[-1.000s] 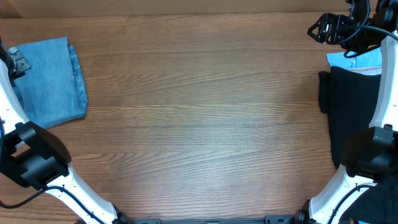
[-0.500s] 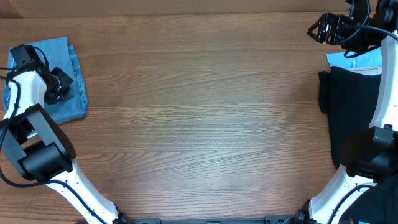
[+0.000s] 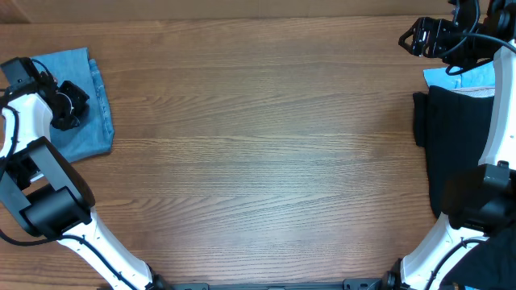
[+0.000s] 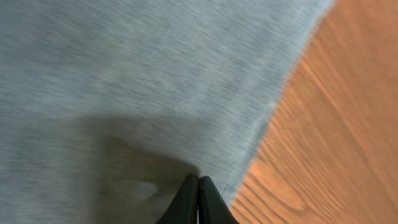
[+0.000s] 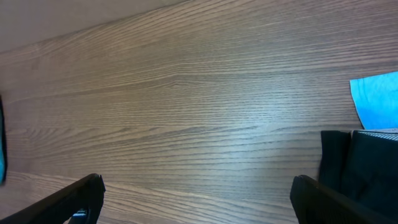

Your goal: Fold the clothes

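Lying at the far left edge of the wooden table (image 3: 258, 153), the jeans (image 3: 81, 121) formed a compact folded bundle of faded light blue denim, with a stitched seam running down the right-hand side and the lower right corner rounded. The left gripper (image 4: 198, 180) was over the upper part of that bundle, its two dark fingers pressed tip to tip into one narrow point. From the left wrist camera the denim (image 4: 155, 74) filled most of the view, with a shadow below the fingertips and the cloth's edge running diagonally against bare wood on the right. That view was too blurred to show any stitching or writing, and whether the tips touched the cloth could not be told.

At the far right corner, the right gripper (image 3: 413, 36) hung above bare wood with its fingers (image 5: 81, 199) spread wide and nothing between them. Just beside it lay a bright blue cloth (image 3: 474, 78), and next to that a black garment (image 3: 455, 145) along the table's right edge, well apart from the jeans.
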Robot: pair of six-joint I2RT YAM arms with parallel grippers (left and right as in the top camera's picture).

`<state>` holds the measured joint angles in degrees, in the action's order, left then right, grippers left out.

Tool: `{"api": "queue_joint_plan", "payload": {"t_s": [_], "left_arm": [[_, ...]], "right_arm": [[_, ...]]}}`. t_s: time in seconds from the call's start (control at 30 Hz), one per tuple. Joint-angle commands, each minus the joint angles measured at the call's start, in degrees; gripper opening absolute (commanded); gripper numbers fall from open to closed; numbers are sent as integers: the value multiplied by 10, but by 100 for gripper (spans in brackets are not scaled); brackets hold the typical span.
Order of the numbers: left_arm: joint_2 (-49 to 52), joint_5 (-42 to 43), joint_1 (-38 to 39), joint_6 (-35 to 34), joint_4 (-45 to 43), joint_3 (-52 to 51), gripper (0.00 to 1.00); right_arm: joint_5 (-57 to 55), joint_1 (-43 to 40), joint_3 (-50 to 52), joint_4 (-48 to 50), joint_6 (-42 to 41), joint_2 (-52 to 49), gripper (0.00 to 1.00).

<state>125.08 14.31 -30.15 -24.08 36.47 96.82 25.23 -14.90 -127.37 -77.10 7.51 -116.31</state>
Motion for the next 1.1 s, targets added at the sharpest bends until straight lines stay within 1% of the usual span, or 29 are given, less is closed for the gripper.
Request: {"api": "queue_joint_plan", "payload": {"t_s": [0.0,0.03,0.2,0.3,0.37,0.47,0.53,0.6,0.63,0.67,0.77,0.8,0.87,0.97,1.03,1.07], "left_arm": [[-16,-100,5,-3,-7,16,4],[-9,-115,10,-2,-9,16,4],[31,-111,27,5,2,15,4],[51,-114,29,16,61,15,4],[62,-130,28,16,89,9,4],[63,-133,28,16,156,4,4],[63,-133,31,18,186,4,4],[63,-162,31,18,223,4,4],[63,-167,31,18,229,4,4],[63,-171,31,45,235,4,4],[63,-201,31,52,250,4,4],[63,-205,31,66,243,7,4],[61,-203,31,93,248,30,4],[39,-186,38,96,282,114,4],[14,-153,45,96,323,177,4],[1,-143,52,96,360,206,5]], "right_arm": [[0,0,-2,3,0,2,100],[0,0,-2,3,0,2,100],[0,0,-2,3,0,2,100],[0,0,-2,3,0,2,100],[0,0,-2,3,0,2,100],[0,0,-2,3,0,2,100],[0,0,-2,3,0,2,100],[0,0,-2,3,0,2,100],[0,0,-2,3,0,2,100],[0,0,-2,3,0,2,100],[0,0,-2,3,0,2,100],[0,0,-2,3,0,2,100],[0,0,-2,3,0,2,100],[0,0,-2,3,0,2,100],[0,0,-2,3,0,2,100],[0,0,-2,3,0,2,100]]}}
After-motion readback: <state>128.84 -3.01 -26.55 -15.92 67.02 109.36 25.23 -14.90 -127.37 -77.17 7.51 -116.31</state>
